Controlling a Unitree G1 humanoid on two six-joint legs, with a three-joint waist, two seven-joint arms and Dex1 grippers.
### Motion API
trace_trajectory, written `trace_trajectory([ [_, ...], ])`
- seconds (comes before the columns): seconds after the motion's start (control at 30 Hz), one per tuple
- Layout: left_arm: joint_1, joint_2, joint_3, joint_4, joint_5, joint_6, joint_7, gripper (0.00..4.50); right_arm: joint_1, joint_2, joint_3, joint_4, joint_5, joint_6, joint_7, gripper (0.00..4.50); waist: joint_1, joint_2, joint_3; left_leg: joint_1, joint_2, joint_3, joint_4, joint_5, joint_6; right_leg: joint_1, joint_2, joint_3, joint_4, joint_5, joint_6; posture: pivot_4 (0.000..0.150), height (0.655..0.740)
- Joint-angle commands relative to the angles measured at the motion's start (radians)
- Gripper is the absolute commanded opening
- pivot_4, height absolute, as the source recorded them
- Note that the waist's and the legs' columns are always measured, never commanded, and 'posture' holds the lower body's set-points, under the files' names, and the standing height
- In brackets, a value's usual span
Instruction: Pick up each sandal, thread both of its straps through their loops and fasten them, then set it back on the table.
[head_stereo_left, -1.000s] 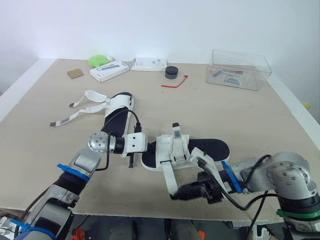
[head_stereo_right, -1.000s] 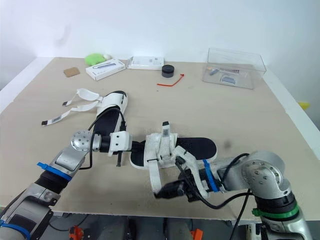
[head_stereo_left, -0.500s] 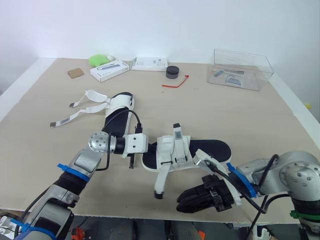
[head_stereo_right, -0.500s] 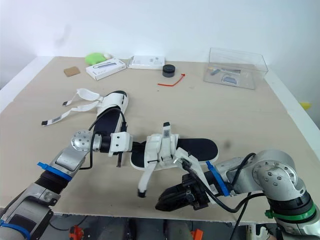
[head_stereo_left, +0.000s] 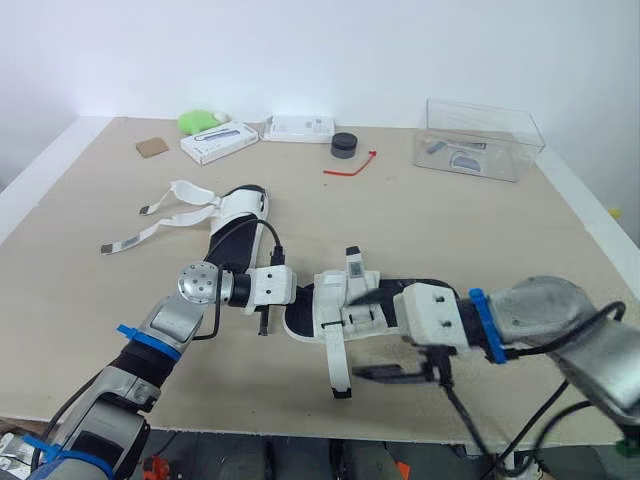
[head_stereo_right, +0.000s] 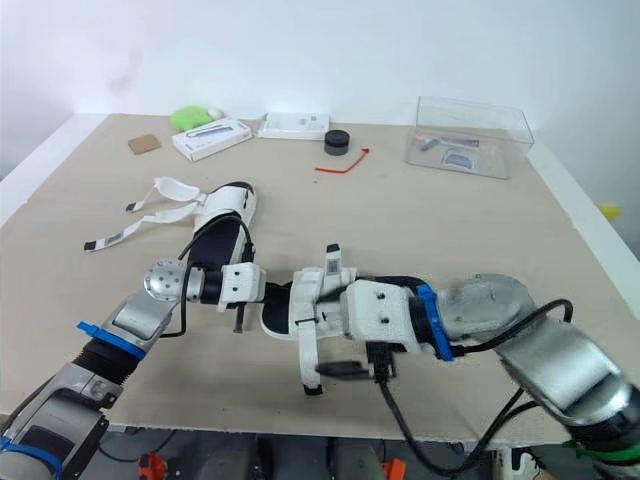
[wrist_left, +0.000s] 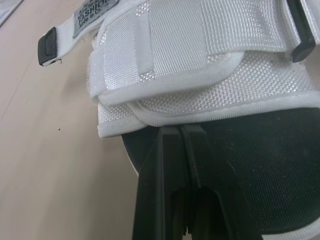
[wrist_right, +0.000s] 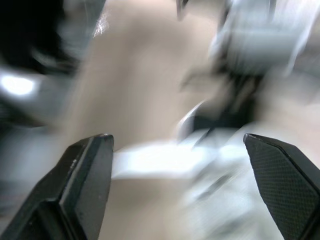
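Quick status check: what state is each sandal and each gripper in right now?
near sandal: one strap hanging loose, unfastened
far sandal: both straps splayed open, unfastened
left gripper: shut on near sandal
right gripper: open

We see the left arm (head_stereo_left: 165, 322) at seven o'clock: silver-grey metal, a round silver joint (head_stereo_left: 198, 282), blue tape bands, a white wrist block (head_stereo_left: 270, 285) and a thin black cable. At four o'clock, the right arm (head_stereo_left: 545, 312) has mottled grey casing, a blue band (head_stereo_left: 483, 325), a white block (head_stereo_left: 432, 312) with dark screws, and black cables. The left gripper (wrist_left: 181, 131) and right gripper (wrist_right: 176, 139) have black fingers, the right's finely textured.
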Motion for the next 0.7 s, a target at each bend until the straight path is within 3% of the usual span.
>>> trace_trajectory([
  [0.03, 0.012, 0.001, -0.026, 0.039, 0.053, 0.014, 0.005, 0.0, 0.027, 0.035, 0.027, 0.189, -0.281, -0.548, -0.056, 4.45, 0.0, 0.0, 0.0, 0.001, -0.001, 0.0, 0.0, 0.0, 0.0, 0.001, -0.001, 0.0, 0.0, 0.0, 0.0, 0.15, 0.74],
  [0.13, 0.015, 0.002, -0.025, 0.033, 0.051, 0.018, 0.003, 0.0, 0.032, 0.057, 0.038, 0.324, -0.401, -0.79, -0.109, 4.45, 0.0, 0.0, 0.0, 0.002, -0.002, 0.004, 0.0, 0.0, 0.0, 0.001, -0.003, 0.004, 0.0, 0.0, 0.001, 0.15, 0.74],
  [0.23, 0.015, 0.005, -0.025, 0.032, 0.05, 0.019, 0.002, 0.0, 0.012, 0.072, 0.054, 0.388, -0.443, -0.88, -0.122, 4.45, 0.0, -0.001, 0.0, 0.004, -0.003, 0.005, 0.0, 0.0, 0.0, 0.002, -0.004, 0.005, 0.001, 0.001, 0.001, 0.15, 0.74],
  [0.47, 0.019, 0.012, -0.025, 0.027, 0.05, 0.025, 0.001, 0.0, -0.06, 0.136, 0.091, 0.426, -0.464, -0.885, -0.122, 4.45, 0.0, -0.001, 0.0, 0.006, -0.001, 0.007, 0.0, 0.0, 0.0, 0.002, -0.003, 0.005, 0.002, 0.002, -0.001, 0.15, 0.74],
  [0.7, 0.021, 0.023, -0.02, 0.021, 0.049, 0.03, 0.002, 0.0, -0.129, 0.172, 0.148, 0.417, -0.389, -0.795, -0.073, 4.45, -0.001, -0.001, 0.0, 0.007, -0.001, 0.009, 0.0, 0.0, 0.0, 0.002, -0.003, 0.006, 0.002, 0.006, -0.008, 0.15, 0.74],
])
